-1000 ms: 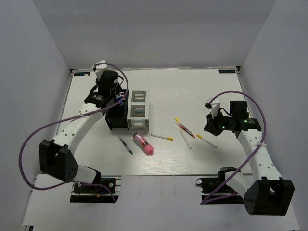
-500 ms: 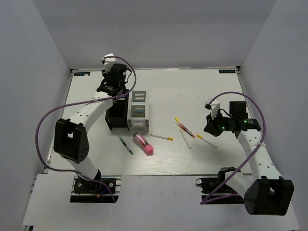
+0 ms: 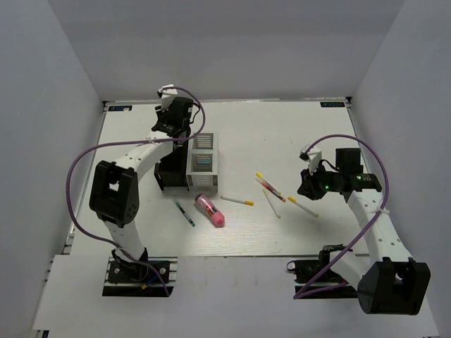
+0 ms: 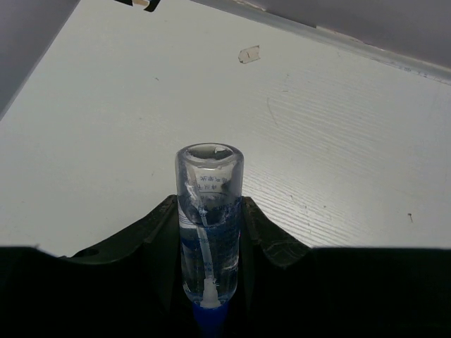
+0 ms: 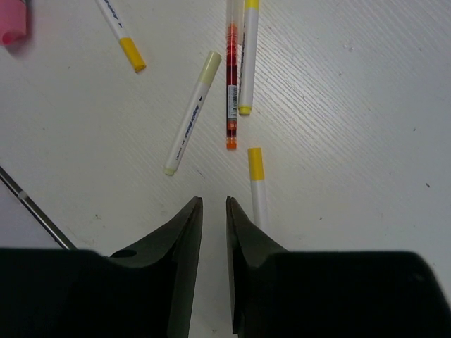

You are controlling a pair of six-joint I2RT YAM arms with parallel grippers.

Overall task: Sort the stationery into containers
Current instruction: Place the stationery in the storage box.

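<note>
My left gripper [image 4: 209,220] is clamped on the blue-and-white tube [image 4: 208,176], at twelve o'clock of the black box [image 3: 169,176]. I should centre it over one compartment before releasing. My right gripper [image 5: 210,211] is nearly closed and empty, with the yellow-tipped sticks [image 5: 189,116] at its nine o'clock.

Marker [image 3: 211,210] before organiser boxes [image 3: 201,163], sticks [image 3: 271,203] rightward

A white wood-grain table [image 3: 296,127] is enclosed by plain pale grey walls [image 3: 232,49] on three sides. A small tape scrap [image 4: 248,53] is stuck to it beyond the left claw [image 4: 209,225]. Soft, even light is cast throughout.
</note>
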